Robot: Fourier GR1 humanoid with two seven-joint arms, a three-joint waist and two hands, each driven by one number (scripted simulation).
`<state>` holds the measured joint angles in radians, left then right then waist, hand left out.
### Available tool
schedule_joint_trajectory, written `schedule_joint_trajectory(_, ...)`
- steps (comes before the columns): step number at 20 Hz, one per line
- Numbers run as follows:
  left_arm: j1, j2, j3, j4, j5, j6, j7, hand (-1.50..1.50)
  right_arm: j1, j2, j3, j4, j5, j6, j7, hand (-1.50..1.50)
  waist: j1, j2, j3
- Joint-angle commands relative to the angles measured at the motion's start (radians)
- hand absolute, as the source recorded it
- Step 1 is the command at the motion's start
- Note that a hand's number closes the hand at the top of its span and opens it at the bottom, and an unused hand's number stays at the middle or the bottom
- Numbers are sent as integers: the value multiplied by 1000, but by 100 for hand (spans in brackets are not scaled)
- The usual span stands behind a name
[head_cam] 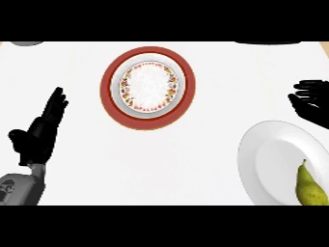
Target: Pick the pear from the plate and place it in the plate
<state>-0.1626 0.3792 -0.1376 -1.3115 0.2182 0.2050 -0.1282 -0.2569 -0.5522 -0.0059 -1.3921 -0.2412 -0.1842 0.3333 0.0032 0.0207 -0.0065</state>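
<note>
1 white bench (195, 159) carries 2 plates: a plain white plate (274, 149) at lower right and a red-rimmed plate (110, 96) with a floral centre near the top middle. The left hand (42, 135) rests at the left edge, fingers straight and pressed together, pointing up. The right hand (323, 108) hangs just beyond the white plate, fingers loosely spread, holding nothing. The pear (310, 189) lies on the white plate, ungrasped; pickup, carry and placement all appear to remain.
</note>
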Motion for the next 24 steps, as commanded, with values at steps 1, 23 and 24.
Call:
schedule_joint_trajectory(1,63,24,-16,-20,23,-71,4,0,92,113,16,25,153,-302,18,-150,-1,-24,5)
schedule_joint_trajectory(23,78,-2,12,-19,-1,-108,-5,0,374,-191,249,-565,469,-10,791,-150,-2,-20,4)
schedule_joint_trajectory(24,51,-12,17,-9,-4,-91,14,0,365,-221,240,-586,449,30,839,-150,-6,-20,4)
